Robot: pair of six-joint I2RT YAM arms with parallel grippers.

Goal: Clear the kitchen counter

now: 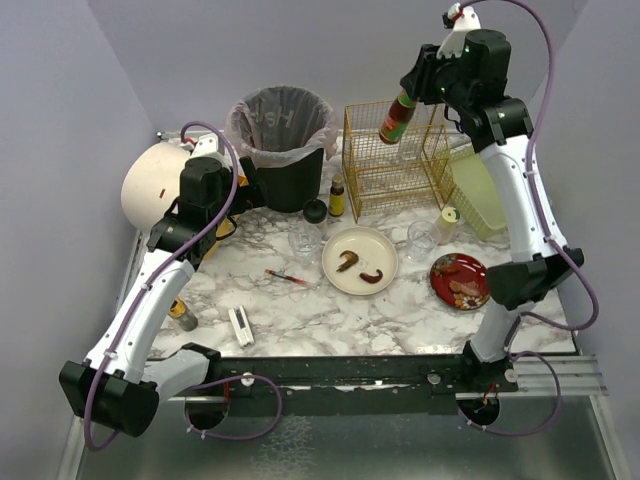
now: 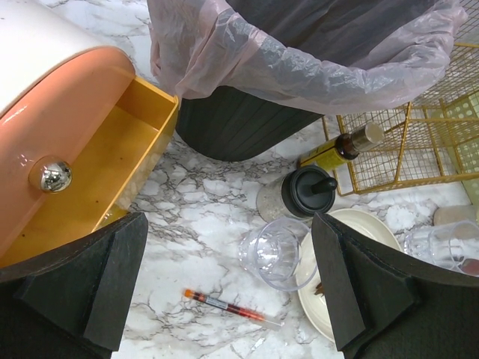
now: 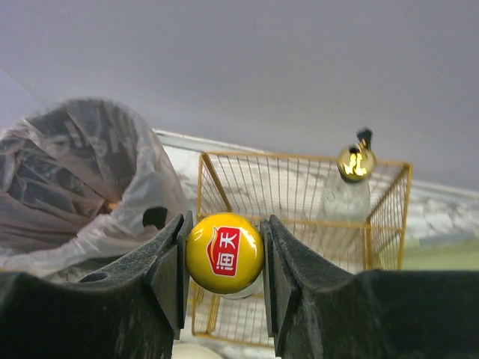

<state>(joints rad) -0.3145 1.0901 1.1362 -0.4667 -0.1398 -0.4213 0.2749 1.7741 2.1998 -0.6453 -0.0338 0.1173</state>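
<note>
Marble-veined, the kitchen counter [image 1: 300, 320] spreads below both arms. The left gripper [image 2: 228, 288] is held well up, jaws wide apart, beside the bread box [image 2: 75, 149], whose yellow inside its wrist view shows plainly. The right gripper [image 3: 224, 258], raised high, pinches a sauce bottle [image 1: 397, 118] above the wire basket [image 1: 395, 165]; its wrist view reveals the yellow cap [image 3: 224, 253].

The left arm [image 1: 150, 290] rises from its near-left base, forearm sloping up and away, wrist angled down and forward, its jaws spread fully wide and holding nothing. The right arm [image 1: 520, 200] stands tall and stretched high at the far right, wrist turned leftward, its jaws clamped on the yellow cap of a sauce bottle [image 1: 397, 118].
</note>
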